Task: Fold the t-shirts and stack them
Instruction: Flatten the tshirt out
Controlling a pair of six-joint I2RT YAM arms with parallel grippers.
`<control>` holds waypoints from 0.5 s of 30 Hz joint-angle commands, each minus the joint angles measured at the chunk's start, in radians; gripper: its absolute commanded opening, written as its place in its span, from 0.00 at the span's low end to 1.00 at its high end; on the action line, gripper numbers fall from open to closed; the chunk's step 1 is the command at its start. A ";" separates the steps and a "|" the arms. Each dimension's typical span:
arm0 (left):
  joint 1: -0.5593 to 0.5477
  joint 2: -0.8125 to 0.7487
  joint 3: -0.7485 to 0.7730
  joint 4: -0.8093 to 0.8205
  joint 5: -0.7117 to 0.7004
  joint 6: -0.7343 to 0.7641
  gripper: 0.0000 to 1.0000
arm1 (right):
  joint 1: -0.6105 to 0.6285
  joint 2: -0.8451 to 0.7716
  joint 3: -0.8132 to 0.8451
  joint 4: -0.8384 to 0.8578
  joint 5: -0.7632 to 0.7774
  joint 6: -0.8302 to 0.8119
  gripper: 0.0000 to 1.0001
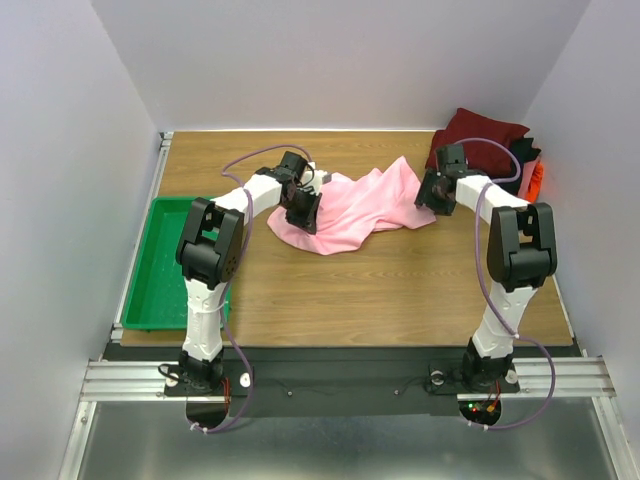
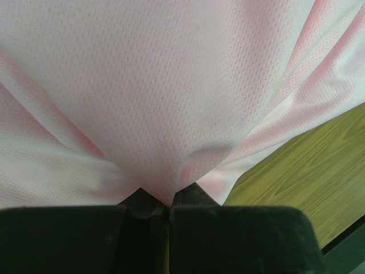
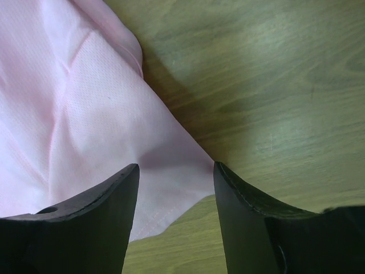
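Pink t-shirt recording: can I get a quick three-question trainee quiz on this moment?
1. True or false: the left end effector is shut on the pink t-shirt.
2. Where is the green tray? A: on the left arm's side of the table. B: by the right arm. C: under the t-shirt.
3. Fill in: the right end effector straddles the t-shirt's edge with its jaws ___.
Key: 1 true; 2 A; 3 open.

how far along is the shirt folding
Nothing looks folded yet. In hand: the pink t-shirt, crumpled; left end effector pinches it, right end effector open around a corner. Left: fold it, plus the dark red, black and orange shirts heaped far right.
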 commanded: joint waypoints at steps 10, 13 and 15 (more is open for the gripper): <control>0.005 -0.008 0.054 -0.037 -0.007 0.008 0.00 | 0.004 0.009 -0.035 0.033 0.008 0.016 0.61; 0.005 -0.015 0.051 -0.037 -0.010 0.009 0.00 | 0.005 0.016 -0.040 0.034 0.002 0.019 0.61; 0.005 -0.020 0.046 -0.037 -0.013 0.011 0.00 | 0.005 0.021 -0.046 0.033 0.003 0.015 0.61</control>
